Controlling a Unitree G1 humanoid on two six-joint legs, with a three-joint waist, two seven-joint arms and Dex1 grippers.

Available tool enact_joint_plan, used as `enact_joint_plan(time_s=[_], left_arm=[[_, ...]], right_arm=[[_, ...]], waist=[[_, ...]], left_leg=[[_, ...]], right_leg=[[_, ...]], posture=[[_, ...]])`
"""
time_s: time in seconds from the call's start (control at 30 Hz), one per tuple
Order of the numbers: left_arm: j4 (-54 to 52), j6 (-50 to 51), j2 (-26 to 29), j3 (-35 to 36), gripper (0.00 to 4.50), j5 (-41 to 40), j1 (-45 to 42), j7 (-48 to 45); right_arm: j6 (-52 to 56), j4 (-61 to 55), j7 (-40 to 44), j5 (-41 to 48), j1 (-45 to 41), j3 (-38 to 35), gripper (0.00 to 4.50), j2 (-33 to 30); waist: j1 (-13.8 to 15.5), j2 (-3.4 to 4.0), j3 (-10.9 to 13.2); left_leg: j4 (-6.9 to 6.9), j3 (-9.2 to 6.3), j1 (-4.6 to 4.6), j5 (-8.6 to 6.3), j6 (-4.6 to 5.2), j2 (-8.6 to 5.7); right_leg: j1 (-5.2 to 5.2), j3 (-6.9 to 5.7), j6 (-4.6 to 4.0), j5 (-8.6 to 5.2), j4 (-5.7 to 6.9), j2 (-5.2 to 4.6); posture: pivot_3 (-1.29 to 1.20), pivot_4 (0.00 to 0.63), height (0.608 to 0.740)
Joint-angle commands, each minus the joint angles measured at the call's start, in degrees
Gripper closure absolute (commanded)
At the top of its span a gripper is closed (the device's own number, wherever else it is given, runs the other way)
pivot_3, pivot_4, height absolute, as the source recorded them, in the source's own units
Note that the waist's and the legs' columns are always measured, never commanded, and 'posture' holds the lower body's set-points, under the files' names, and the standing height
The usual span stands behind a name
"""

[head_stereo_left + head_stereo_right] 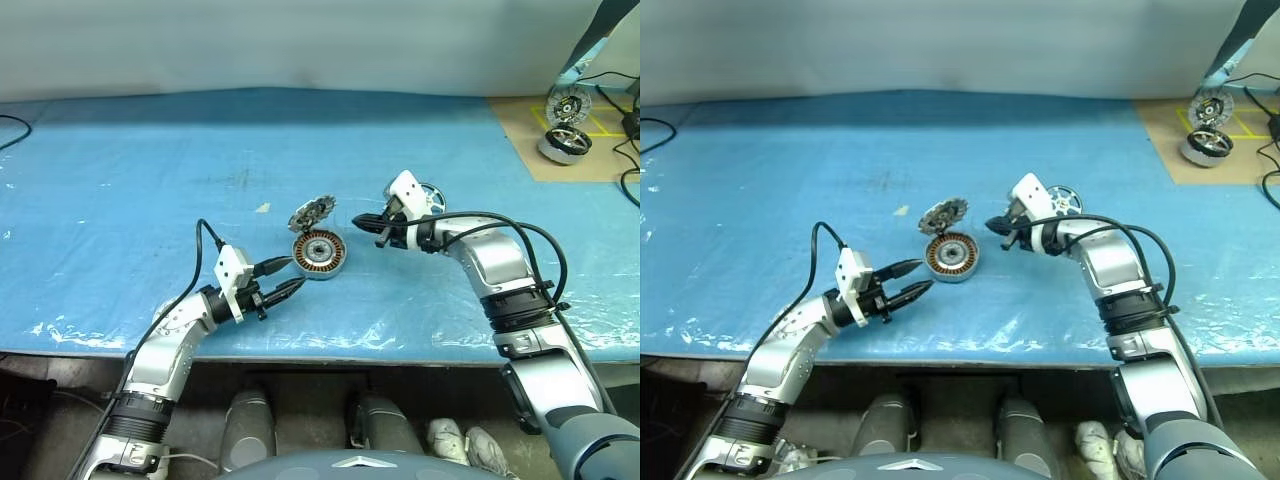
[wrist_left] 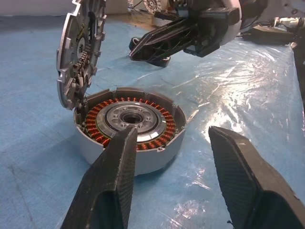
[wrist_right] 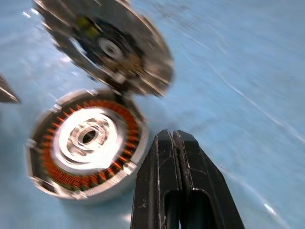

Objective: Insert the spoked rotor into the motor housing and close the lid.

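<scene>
The motor housing [image 1: 319, 253] sat in the middle of the blue table [image 1: 120, 180]. It was a round silver cup with orange wire coils in a ring around a shiny middle. Its lid [image 1: 311, 212] stood up at the far edge of the cup, joined to the rim, so the cup was open.

The spoked rotor [image 1: 431, 196] looked like the small wheel lying on the table just behind the right arm. It was partly hidden, so I could not be sure. It was not in the cup yet.

The left end effector [image 1: 285, 277] was just beside the cup, on the near side, with its two black fingers spread apart and holding nothing. The right end effector [image 1: 366, 226] was on the other side of the cup, near the lid, with its fingers pressed together and nothing between them.

The wheel looked stiff, flat and light. Its metal would probably be smooth and slippery, so a pinch on the dark rim seemed best, not on the thin spokes. The cup looked heavy enough to stay put. The lid had a jagged edge, and it could be pushed down from its top edge. The orange wires looked easy to scratch, so fingers should keep off them.

One more motor, its lid standing open, sat far off on a brown mat [image 1: 520, 140].
</scene>
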Motion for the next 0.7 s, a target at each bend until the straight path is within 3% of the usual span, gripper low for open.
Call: enact_joint_plan(time_s=[0.03,0.1,0.37,0.47,0.7], left_arm=[[2.8,-3.1,-0.3,0.7,2.00,0.0,-0.9,-1.0],[4.8,-4.7,-0.5,0.6,2.00,0.2,-1.1,-1.7],[7.3,-7.6,-0.7,0.7,2.00,-0.2,-1.5,-2.9],[5.2,-6.5,-0.6,0.7,2.00,-0.7,-1.1,-2.5],[2.2,-4.3,-1.1,-0.2,2.00,-0.6,-0.5,-1.3]], right_arm=[[0.5,-2.8,-3.8,-3.2,-1.8,0.0,4.48,-1.8],[3.7,1.9,-9.7,-5.2,-4.8,-2.2,4.48,-1.9],[5.1,12.8,-18.2,-6.4,-11.2,-8.2,4.48,-5.0],[4.3,14.9,-18.8,-8.1,-11.5,-7.4,3.92,-6.7],[6.8,13.0,-16.2,-6.3,-10.3,-8.3,1.45,-7.3]], waist=[[0.0,0.00,0.0],[-0.1,0.00,0.0],[0.2,0.02,0.0],[0.2,0.02,0.0],[0.1,0.03,0.0]], left_leg=[[-0.01,0.00,0.00,0.00,0.00,0.00],[-0.01,0.00,0.01,0.00,0.00,0.00],[0.05,0.03,-0.02,0.01,-0.01,-0.03],[0.04,0.04,-0.02,0.01,-0.01,-0.02],[0.05,0.04,-0.01,0.00,0.00,-0.01]], right_leg=[[0.00,0.00,0.01,0.00,0.00,0.01],[0.00,0.00,0.02,0.01,0.01,0.03],[0.02,0.01,0.02,0.01,0.03,0.00],[0.02,-0.01,0.02,0.02,0.04,0.02],[0.02,-0.02,0.02,0.02,0.07,0.05]], posture=[[0.00,0.150,0.740],[0.00,0.150,0.740],[0.00,0.150,0.740],[0.00,0.150,0.740],[0.00,0.150,0.740]])
